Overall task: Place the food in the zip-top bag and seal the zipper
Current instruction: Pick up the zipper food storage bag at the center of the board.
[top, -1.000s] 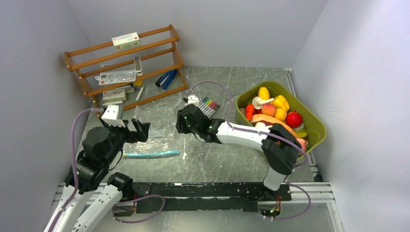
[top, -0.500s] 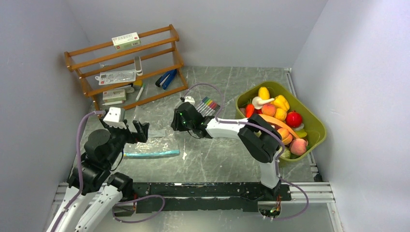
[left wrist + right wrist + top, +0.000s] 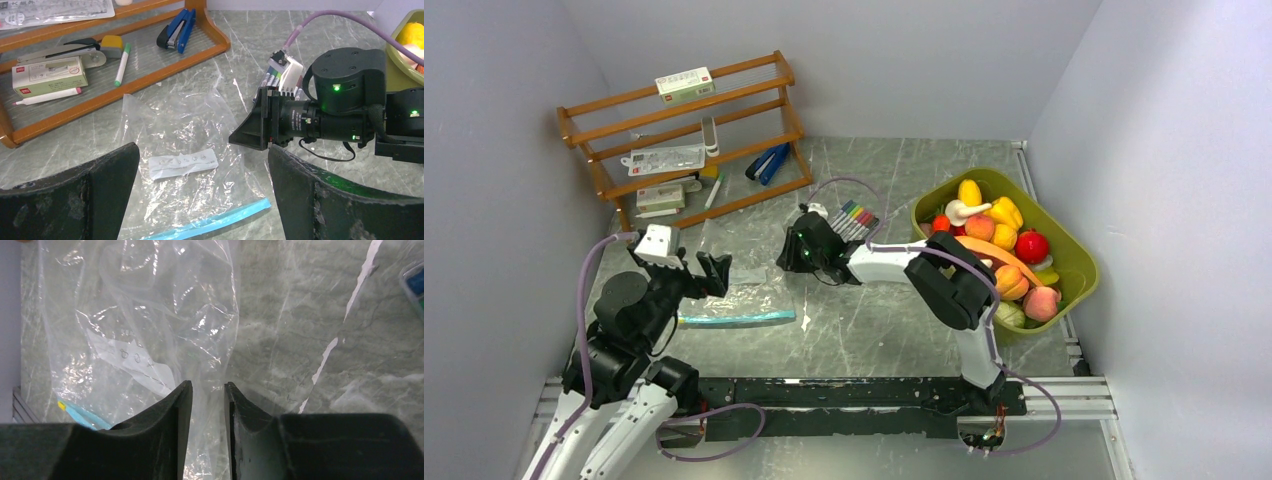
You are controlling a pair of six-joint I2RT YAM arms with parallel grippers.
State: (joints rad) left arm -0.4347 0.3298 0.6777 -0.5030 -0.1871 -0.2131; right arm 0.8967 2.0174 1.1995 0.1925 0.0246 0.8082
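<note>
The clear zip-top bag [image 3: 749,298] lies flat on the table, white label [image 3: 183,163] up, its teal zipper [image 3: 734,318] along the near edge. My left gripper [image 3: 692,272] hovers over the bag's left part, open wide and empty; the bag [image 3: 185,125] and zipper [image 3: 215,222] show between its jaws. My right gripper [image 3: 790,258] sits low at the bag's right edge, its jaws narrowly apart with the bag's plastic [image 3: 140,315] lying in the gap. The food [image 3: 999,235], yellow, orange, red and white toy pieces, is piled in the green tub at the right.
The olive-green tub [image 3: 1079,262] stands at the right wall. A pack of marker pens [image 3: 856,218] lies just behind my right gripper. A wooden rack [image 3: 684,130] with a blue stapler [image 3: 769,162] and boxes stands at the back left.
My right arm's elbow has swung left and its gripper has slid a little left and farther, onto the bag's right edge. My left gripper has barely shifted.
</note>
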